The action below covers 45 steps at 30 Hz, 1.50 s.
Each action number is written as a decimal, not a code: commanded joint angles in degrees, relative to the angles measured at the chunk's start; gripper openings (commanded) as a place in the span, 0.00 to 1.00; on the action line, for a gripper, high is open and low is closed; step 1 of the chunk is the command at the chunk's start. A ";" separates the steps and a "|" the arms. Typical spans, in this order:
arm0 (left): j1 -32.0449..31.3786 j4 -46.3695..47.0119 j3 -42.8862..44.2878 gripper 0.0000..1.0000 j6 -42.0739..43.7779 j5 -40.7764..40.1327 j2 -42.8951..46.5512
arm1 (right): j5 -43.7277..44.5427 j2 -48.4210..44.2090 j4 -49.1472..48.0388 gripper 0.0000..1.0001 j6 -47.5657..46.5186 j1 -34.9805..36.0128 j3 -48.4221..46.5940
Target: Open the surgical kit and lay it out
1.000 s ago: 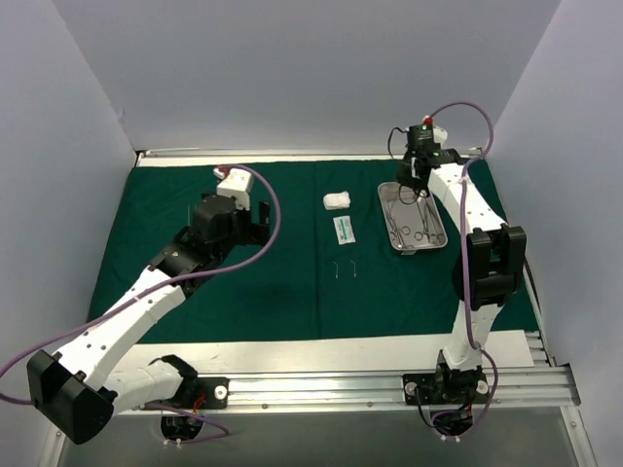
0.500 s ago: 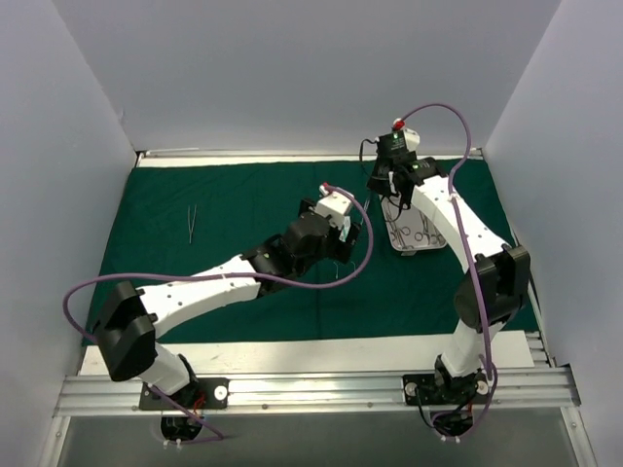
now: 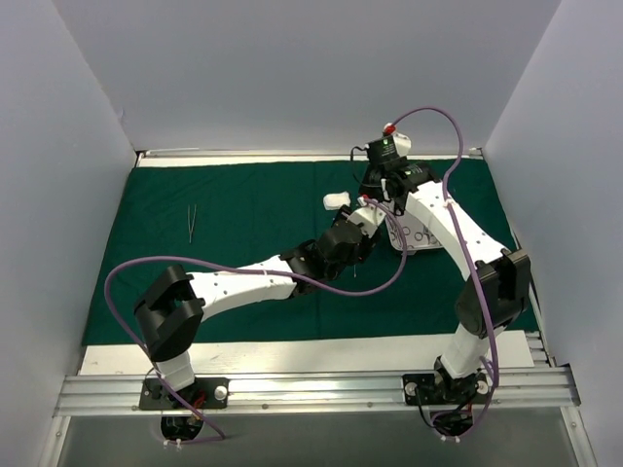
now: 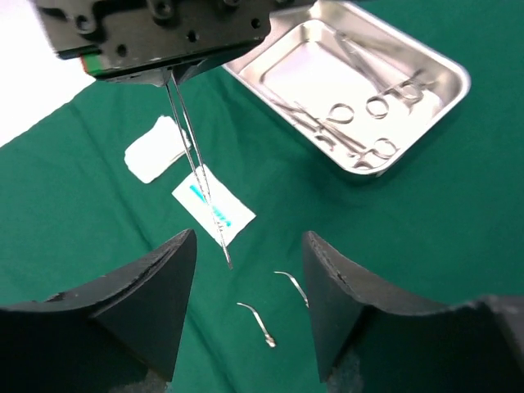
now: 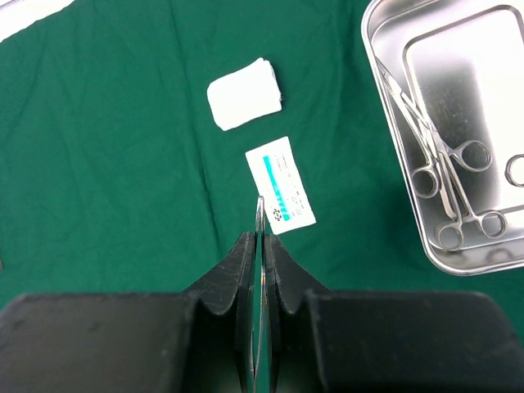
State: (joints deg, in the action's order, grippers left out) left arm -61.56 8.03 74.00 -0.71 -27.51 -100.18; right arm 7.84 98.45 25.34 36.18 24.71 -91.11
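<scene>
Bright, even light from above fills the scene, leaving only faint, soft shadows on the green drape (image 3: 253,209). The steel tray (image 4: 315,70) flares with white glare in the left wrist view. The dark fingers (image 4: 147,311) low in both wrist views look fairly sharp.

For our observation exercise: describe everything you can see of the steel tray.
The steel tray is a shiny, rectangular pan with rounded corners and a raised rim. It lies flat on the green cloth, to the right of the white packet. Several ring-handled instruments lie inside it, crossed over one another.
</scene>
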 commanded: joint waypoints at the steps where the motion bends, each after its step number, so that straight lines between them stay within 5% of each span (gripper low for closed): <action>1: -0.49 3.22 3.35 0.63 3.43 -3.78 -1.68 | 2.10 -3.01 1.02 0.00 1.08 0.78 0.23; 8: -0.40 4.97 2.03 0.52 3.88 -6.77 -3.18 | 2.27 -3.44 1.02 0.00 1.17 1.39 0.23; 19: -0.49 7.70 -0.07 0.04 4.93 -7.30 -2.48 | 1.92 -3.53 0.24 0.00 1.78 1.92 1.02; 26: -0.49 10.51 -4.20 0.02 5.10 -7.65 -0.28 | 1.22 -3.27 -0.82 0.00 3.10 2.19 0.85; 35: 0.12 12.97 -8.69 0.02 3.44 -10.20 2.62 | -0.19 -3.27 -2.23 0.45 3.81 2.01 -2.05; 45: 7.84 9.03 -16.42 0.02 -4.47 -9.41 9.90 | -3.88 -8.36 -5.39 0.79 0.91 -4.40 -0.65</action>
State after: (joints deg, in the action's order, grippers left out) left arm -57.08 16.97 58.50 -1.17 -36.99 -95.50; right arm 4.93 95.31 22.50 38.52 22.98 -91.74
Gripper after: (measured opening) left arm 0.046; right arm 0.774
